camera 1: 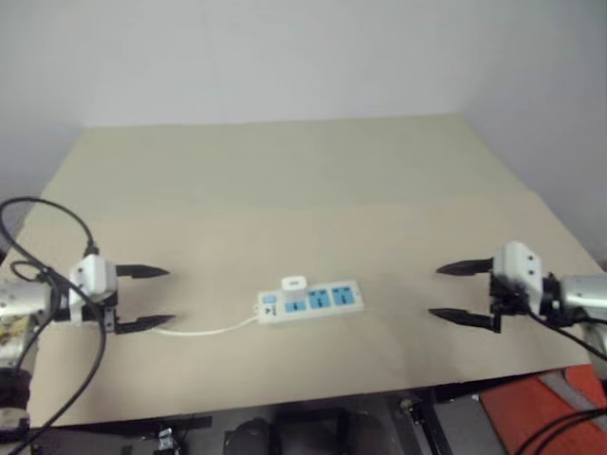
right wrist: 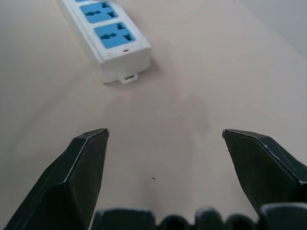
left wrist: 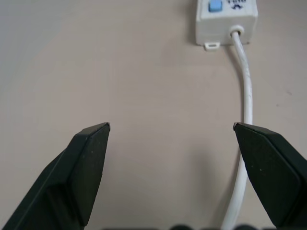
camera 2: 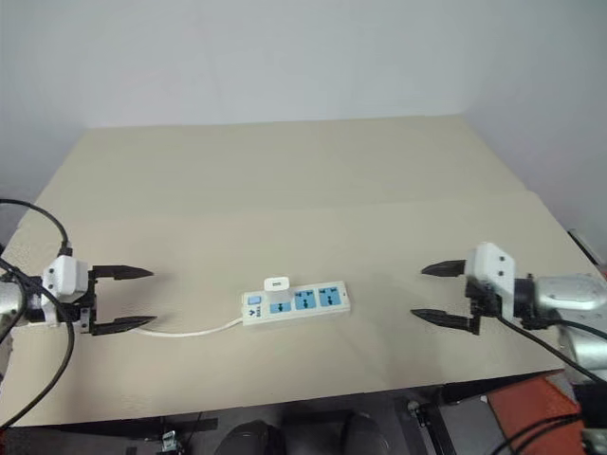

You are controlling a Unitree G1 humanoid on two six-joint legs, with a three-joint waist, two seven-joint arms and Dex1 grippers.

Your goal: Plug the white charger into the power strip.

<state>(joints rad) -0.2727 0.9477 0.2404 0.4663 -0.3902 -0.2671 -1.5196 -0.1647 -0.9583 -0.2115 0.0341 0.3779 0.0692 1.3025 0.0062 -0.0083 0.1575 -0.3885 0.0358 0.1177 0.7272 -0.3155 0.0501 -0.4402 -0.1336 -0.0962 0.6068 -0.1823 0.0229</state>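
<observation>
Nearest to me are the two arms, one at each side of the tan table [camera 1: 285, 171]. The left gripper [camera 1: 142, 298] hangs well above the tabletop with its black fingers spread wide and nothing between them; the right gripper [camera 1: 453, 292] mirrors it on the other side, fingers equally apart and empty. Both point inward at the power strip [camera 1: 311, 301], which lies flat between them, well apart from either.

The white charger [camera 1: 293, 282] sits on the strip at the socket nearest the switch end — it looks seated there, standing up off the strip's top, though from here I cannot tell how deep the prongs have gone. The strip's white cord [camera 1: 204, 331] trails off toward the left gripper and passes beside one of its fingers.

As for handling: the charger looks small, hard, light and smooth-sided, so I'd judge it apt to slip or twist under a loose pinch — best taken across two opposite flat faces. The strip seems light too and would likely slide on the bare table unless pinned along its long edges.
</observation>
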